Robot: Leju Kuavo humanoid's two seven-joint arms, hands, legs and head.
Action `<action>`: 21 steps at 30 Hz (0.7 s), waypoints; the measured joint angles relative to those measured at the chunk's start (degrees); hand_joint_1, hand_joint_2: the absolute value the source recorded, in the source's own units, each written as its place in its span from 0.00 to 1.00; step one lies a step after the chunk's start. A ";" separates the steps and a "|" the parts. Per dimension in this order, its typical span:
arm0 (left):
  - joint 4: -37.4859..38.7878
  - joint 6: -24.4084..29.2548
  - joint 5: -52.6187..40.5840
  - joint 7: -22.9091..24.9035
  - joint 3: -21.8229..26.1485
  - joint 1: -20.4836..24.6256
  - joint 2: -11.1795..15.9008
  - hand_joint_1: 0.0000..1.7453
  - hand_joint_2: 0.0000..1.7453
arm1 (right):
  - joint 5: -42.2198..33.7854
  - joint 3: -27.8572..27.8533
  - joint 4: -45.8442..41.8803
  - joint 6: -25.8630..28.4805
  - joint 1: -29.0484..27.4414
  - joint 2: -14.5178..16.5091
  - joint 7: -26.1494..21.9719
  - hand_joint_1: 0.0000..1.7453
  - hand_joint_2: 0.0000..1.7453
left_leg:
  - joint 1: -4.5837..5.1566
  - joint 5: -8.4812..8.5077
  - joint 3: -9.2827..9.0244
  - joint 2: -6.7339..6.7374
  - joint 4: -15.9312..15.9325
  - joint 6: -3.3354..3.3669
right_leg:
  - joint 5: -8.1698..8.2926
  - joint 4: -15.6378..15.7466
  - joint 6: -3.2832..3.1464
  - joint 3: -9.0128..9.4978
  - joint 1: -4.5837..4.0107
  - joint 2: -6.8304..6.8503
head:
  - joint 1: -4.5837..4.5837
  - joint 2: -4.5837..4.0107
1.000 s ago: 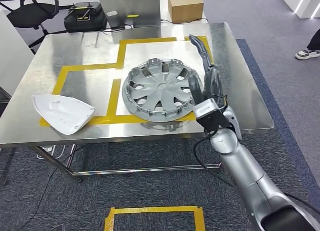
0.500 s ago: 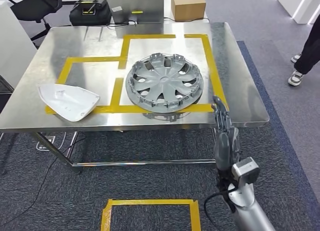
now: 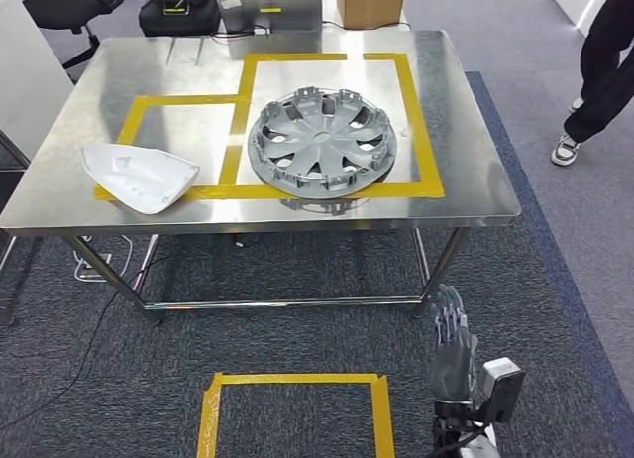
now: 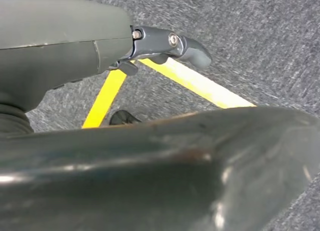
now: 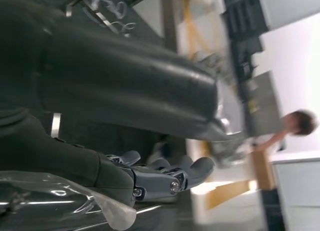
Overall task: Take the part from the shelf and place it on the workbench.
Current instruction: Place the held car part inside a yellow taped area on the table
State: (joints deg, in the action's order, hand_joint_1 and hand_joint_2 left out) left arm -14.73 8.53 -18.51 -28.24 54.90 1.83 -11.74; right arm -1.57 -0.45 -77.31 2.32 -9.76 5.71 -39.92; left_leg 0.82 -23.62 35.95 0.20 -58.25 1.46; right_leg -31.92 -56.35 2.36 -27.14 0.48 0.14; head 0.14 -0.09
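The wheel cover (image 3: 322, 143) lies flat on the workbench (image 3: 478, 171) inside the yellow tape; the right hand (image 3: 452, 351) hangs low, fingers spread, holding nothing; lower it clear of the bench edge; whether the left hand (image 4: 166, 43) is open or closed I cannot tell.

my hand (image 3: 452, 354) is matt grey; the table (image 3: 478, 180) is brushed steel, the hubcap (image 3: 321, 141) dull silver plastic.

Right hand (image 3: 452, 354) released wheel cover (image 3: 322, 143), dropped below workbench (image 3: 478, 180); fingers seemingly spread.
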 joint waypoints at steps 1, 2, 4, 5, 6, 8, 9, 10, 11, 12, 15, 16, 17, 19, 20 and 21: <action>-0.23 0.37 -0.13 0.43 0.45 -0.16 -0.26 0.00 0.00 | 0.77 -2.02 2.92 -0.50 -0.04 0.79 -0.01 0.00 0.00 | -0.09 -0.02 0.13 -0.04 -0.09 -0.28 | 0.36 0.07 -0.45 -0.44 0.04 0.10 | -0.06 0.00; -0.49 0.70 -0.25 0.84 0.95 -0.35 -0.56 0.00 0.00 | 1.94 -4.23 5.97 -0.86 0.08 1.55 0.00 0.00 0.00 | -0.16 -0.96 0.40 -0.08 -0.68 -0.63 | 0.79 0.17 -1.03 -0.67 0.11 0.19 | 0.00 0.00; -1.01 1.07 -0.68 1.42 2.13 -0.71 -1.22 0.00 0.00 | 4.89 -9.49 12.49 -1.17 0.53 2.95 0.02 0.00 0.00 | -0.43 -5.62 1.68 -0.14 -5.09 -1.35 | 1.83 0.34 -1.97 -1.35 0.34 0.40 | 0.16 0.00; -1.24 1.14 -0.94 1.57 2.73 -0.82 -1.55 0.00 0.00 | 6.47 -12.15 15.80 -0.91 0.87 3.44 0.03 0.00 0.00 | -0.60 -8.51 2.52 -0.13 -8.72 -1.66 | 2.36 0.27 -2.18 -1.85 0.35 0.42 | 0.25 0.00; -1.44 1.16 -1.18 1.66 3.32 -0.88 -1.84 0.00 0.00 | 8.26 -14.78 19.25 -0.13 1.24 3.76 0.05 0.00 0.00 | -0.79 -10.68 3.18 -0.13 -12.31 -1.89 | 2.84 0.17 -2.20 -2.47 0.35 0.50 | 0.28 0.00; -1.75 1.18 -1.58 1.91 4.36 -0.90 -2.30 0.00 0.00 | 12.46 -19.03 26.10 3.30 2.17 3.98 0.08 0.00 0.00 | -1.08 -11.58 2.45 -0.13 -15.21 -2.12 | 3.69 -0.11 -2.07 -3.89 0.36 0.65 | 0.27 0.00; -1.89 1.18 -1.77 2.09 4.82 -0.91 -2.49 0.00 0.00 | 14.69 -20.67 29.56 5.49 2.71 3.97 0.09 0.00 0.00 | -1.21 -10.48 0.69 -0.13 -13.45 -2.12 | 4.04 -0.24 -1.97 -4.53 0.37 0.65 | 0.28 0.00; -2.02 1.17 -1.97 2.25 5.20 -0.89 -2.64 0.00 0.00 | 16.50 -21.88 32.62 7.28 3.27 3.95 0.11 0.00 0.00 | -1.31 -8.86 -1.91 -0.14 -9.80 -2.06 | 4.35 -0.36 -1.84 -5.07 0.38 0.58 | 0.28 0.00; -2.14 1.14 -2.18 2.38 5.54 -0.86 -2.77 0.00 0.00 | 17.73 -22.88 35.46 8.53 3.78 3.93 0.13 0.00 0.00 | -1.36 -7.70 -4.55 -0.22 -5.48 -1.92 | 4.66 -0.45 -1.65 -5.52 0.41 0.49 | 0.28 0.00; -2.24 1.10 -2.33 2.47 5.84 -0.78 -2.90 0.00 0.00 | 18.51 -23.79 38.07 9.29 4.22 3.90 0.18 0.00 0.00 | -1.29 -6.97 -6.70 -0.33 -1.72 -1.74 | 4.94 -0.53 -1.41 -5.91 0.37 0.42 | 0.26 0.00; -2.45 1.03 -2.99 2.83 6.66 -0.69 -3.21 0.00 0.00 | 19.58 -26.17 45.00 10.83 5.81 3.75 1.84 0.00 0.00 | -0.82 -6.68 -8.39 -0.59 2.31 -1.13 | 6.21 -0.50 -0.28 -6.77 0.43 0.34 | 0.23 0.00; -2.50 1.04 -3.30 3.07 6.98 -0.75 -3.28 0.00 0.00 | 19.99 -26.97 47.37 11.56 6.40 3.64 3.26 0.00 0.00 | -0.91 -6.29 -8.24 -0.48 2.67 -0.72 | 6.39 -0.44 0.13 -6.96 0.54 0.30 | 0.23 0.00; -2.51 1.06 -3.59 3.32 7.29 -0.78 -3.34 0.00 0.00 | 20.65 -27.74 49.77 12.46 6.87 3.47 5.16 0.00 0.00 | -0.94 -5.78 -8.07 -0.35 2.94 -0.23 | 5.88 -0.64 0.43 -7.26 0.58 0.25 | 0.19 0.00; -2.56 1.13 -4.20 3.61 7.79 -0.74 -3.42 0.00 0.00 | 22.67 -28.66 53.67 14.25 7.33 3.16 9.32 0.00 0.00 | -1.03 -4.75 -7.40 -0.06 3.34 0.71 | 2.27 -4.21 0.70 -8.77 0.61 0.08 | -0.23 0.00; -2.59 1.16 -4.52 3.64 8.00 -0.70 -3.42 0.00 0.00 | 23.97 -28.80 55.25 15.02 7.52 3.00 11.50 0.00 0.00 | -0.84 -4.41 -6.87 0.03 3.10 0.96 | -0.30 -7.65 0.72 -9.91 0.58 0.00 | -0.45 0.00; -2.61 1.19 -4.85 3.64 8.22 -0.64 -3.39 0.00 0.00 | 25.23 -28.80 56.63 15.61 7.76 2.86 13.58 0.00 0.00 | -0.67 -4.13 -6.22 0.14 2.81 1.13 | -2.62 -11.64 0.71 -10.99 0.58 -0.05 | -0.65 0.00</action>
State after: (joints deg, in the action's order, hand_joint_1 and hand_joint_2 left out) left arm -17.33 9.71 -23.36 -24.61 63.12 1.19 -15.12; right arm 23.66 -29.24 -20.69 17.93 -2.00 8.57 -26.35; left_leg 0.15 -27.76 29.73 0.34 -55.44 2.59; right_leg -34.54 -67.99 3.07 -38.13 1.06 0.09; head -0.51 -0.09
